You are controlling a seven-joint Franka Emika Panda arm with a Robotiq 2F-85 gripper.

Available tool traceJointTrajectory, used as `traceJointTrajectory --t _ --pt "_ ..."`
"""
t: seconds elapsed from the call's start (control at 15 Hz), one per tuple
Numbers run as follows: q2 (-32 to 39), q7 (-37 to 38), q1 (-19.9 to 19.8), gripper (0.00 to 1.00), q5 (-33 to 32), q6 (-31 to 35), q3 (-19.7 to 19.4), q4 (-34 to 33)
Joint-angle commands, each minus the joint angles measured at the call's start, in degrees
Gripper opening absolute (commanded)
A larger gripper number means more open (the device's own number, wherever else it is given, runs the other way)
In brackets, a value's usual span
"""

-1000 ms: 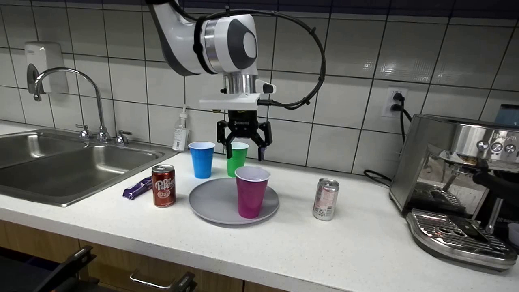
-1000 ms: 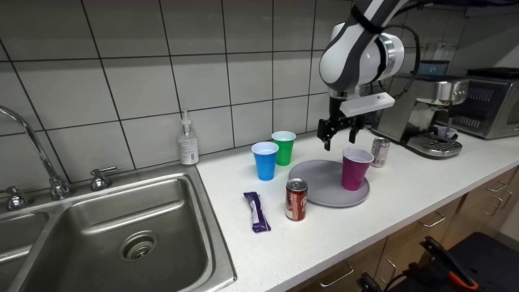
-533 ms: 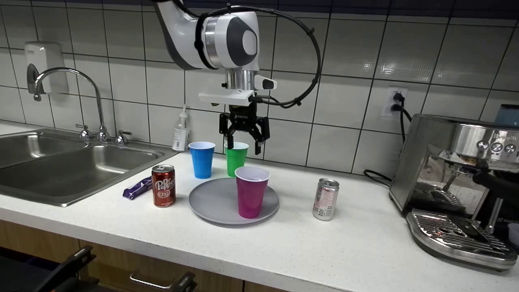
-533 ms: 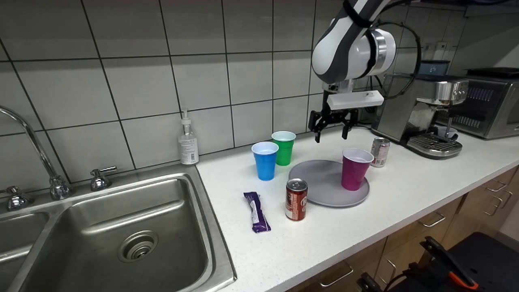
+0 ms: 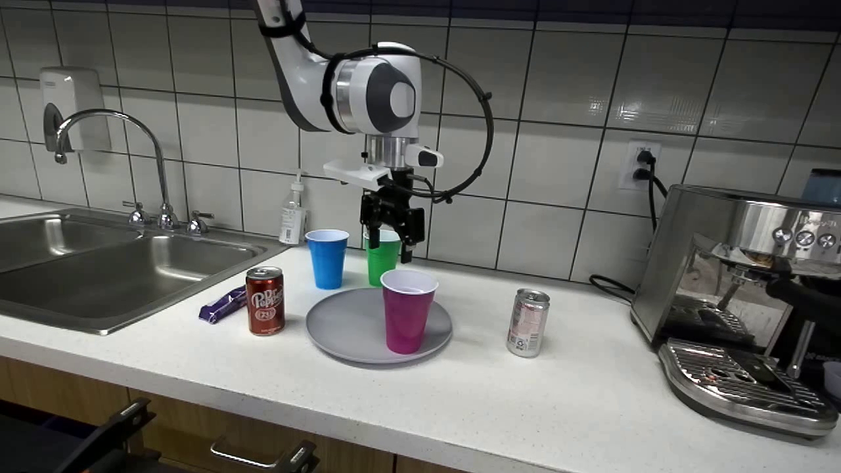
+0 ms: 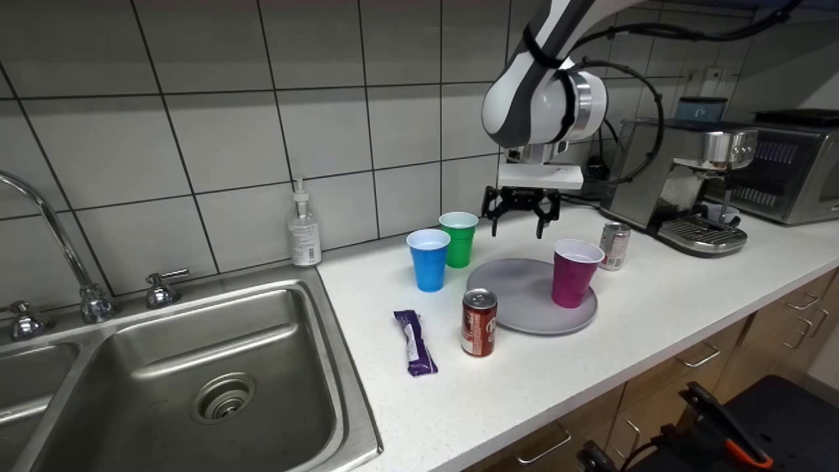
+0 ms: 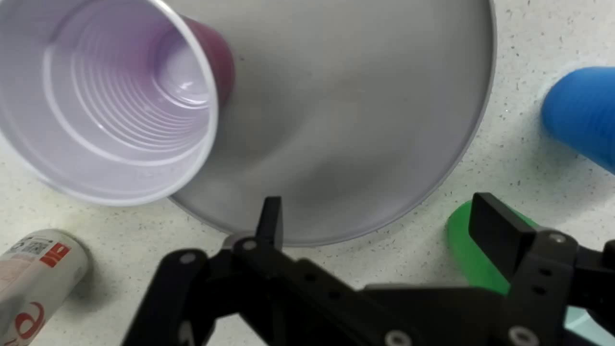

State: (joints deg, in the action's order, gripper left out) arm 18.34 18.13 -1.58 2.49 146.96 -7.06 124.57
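At twelve o'clock from grey plate (image 6: 518, 295), in an exterior view, hung Robotiq gripper (image 6: 517, 233): fingers spread wide, empty. At its nine o'clock, green plastic cup (image 6: 460, 248); low sideways drift could have toppled it.

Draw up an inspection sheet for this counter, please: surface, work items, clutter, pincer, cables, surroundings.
Surface: pale, speckled counter.
Work items: magenta cup, upright on the gray plate, off-centre; green cup, standing off the plate.
Clutter: blue cup, Dr Pepper can and silver can, all standing; purple-wrapped bar, lying flat.
Pincer: open, hanging above the counter, holding and touching nothing.
Cables: arm cable looping out beside the robot arm; black cords plugged into a wall outlet near the coffee machine.
Surroundings: steel sink with faucet; pump bottle near the tiled wall.
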Motion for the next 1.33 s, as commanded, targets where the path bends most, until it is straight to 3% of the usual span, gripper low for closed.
traceJointTrajectory --t 0.0,1.27 --pt "3.58 4.26 0.50 1.00 3.04 0.30 0.39 -4.53" --pt "8.81 10.09 2.15 1.00 7.43 1.58 -0.02 -12.97"
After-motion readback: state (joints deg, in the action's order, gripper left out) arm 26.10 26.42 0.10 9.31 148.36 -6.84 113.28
